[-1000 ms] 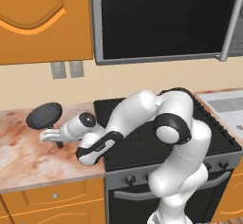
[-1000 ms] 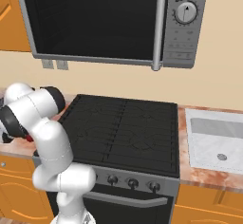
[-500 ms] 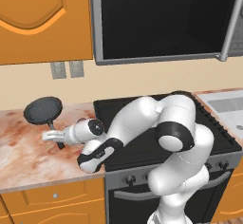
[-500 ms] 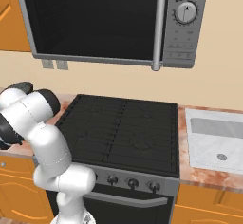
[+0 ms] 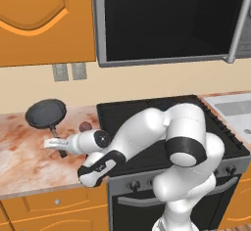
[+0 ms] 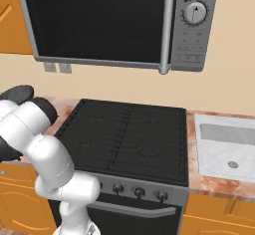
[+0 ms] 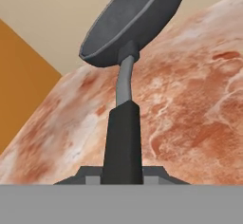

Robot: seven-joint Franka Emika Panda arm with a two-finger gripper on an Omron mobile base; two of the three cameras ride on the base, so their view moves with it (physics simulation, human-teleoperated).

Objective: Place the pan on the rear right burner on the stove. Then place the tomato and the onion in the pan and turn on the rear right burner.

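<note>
Orange cabinets and a dark-doored microwave hang above a mottled reddish worktop that runs left of the stove. Right of the stove a pale sink is set into the same surface. Two grey wall sockets sit on the cream wall under the cabinet.

From the left base view the white arm reaches out low to the left, over the worktop, and its pincer is closed on the black handle of the pan. The pan is tilted, its round dark bowl raised toward the wall with the handle sloping down to the pincer. In the hand view the handle runs straight up from between the finger tips, then narrows to a grey neck that joins the bowl, which stands against the cream wall with the marbled worktop beneath it.

Just beside the arm's wrist, near the stove's left edge, a small dull purplish ball, the onion, rests on the worktop.

All four grate sections are bare, including the rear right burner at the far corner. Knobs line the grey front panel.
</note>
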